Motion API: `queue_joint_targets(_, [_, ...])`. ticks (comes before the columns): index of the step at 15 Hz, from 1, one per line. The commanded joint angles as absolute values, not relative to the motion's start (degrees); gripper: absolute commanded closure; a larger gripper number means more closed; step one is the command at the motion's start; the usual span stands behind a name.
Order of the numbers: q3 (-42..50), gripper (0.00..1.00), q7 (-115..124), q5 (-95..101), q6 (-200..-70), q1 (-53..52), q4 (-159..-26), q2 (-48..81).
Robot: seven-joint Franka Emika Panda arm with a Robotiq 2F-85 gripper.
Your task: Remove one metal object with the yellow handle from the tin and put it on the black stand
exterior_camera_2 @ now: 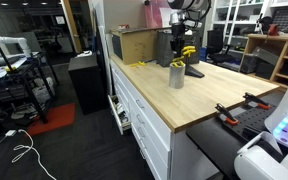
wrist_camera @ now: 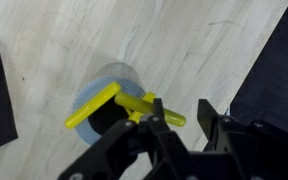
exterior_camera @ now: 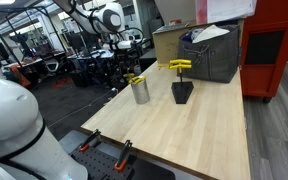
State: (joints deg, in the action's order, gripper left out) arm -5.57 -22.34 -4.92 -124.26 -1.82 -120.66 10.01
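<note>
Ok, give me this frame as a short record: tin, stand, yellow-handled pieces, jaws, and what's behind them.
tin: upright on the wooden table, next to the black stand
in tin: three yellow handles sticking out
black stand: a yellow-handled piece lies across its top
gripper: directly above the tin, jaws either side of one handle's end; contact unclear
behind: large grey box, cardboard box

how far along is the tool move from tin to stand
Done: little; a yellow-handled tool already tops the black stand. In hand: the hand hovers at the tin, beside a yellow handle, grip unclear. Left: lifting it out, placing it.
</note>
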Motion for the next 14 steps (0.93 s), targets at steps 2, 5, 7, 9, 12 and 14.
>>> queue_joint_targets(2, [-6.1,0.18,-27.3,-1.8,-125.8,-2.4,-122.6,8.6])
queue_joint_targets(5, [-6.3,0.00,-31.1,3.3,-125.7,-2.7,-123.3,6.9])
queue_joint_targets(7, [-6.4,0.00,-34.9,4.6,-126.9,-2.3,-124.4,4.7])
queue_joint_targets(9, [-6.4,0.00,-39.5,4.9,-128.5,-2.1,-125.0,3.2])
queue_joint_targets(12, [-6.0,0.00,-48.9,2.9,-129.9,-2.0,-125.1,2.8])
queue_joint_targets(14, [-5.8,0.00,-54.5,1.7,-129.6,-2.0,-125.0,3.9])
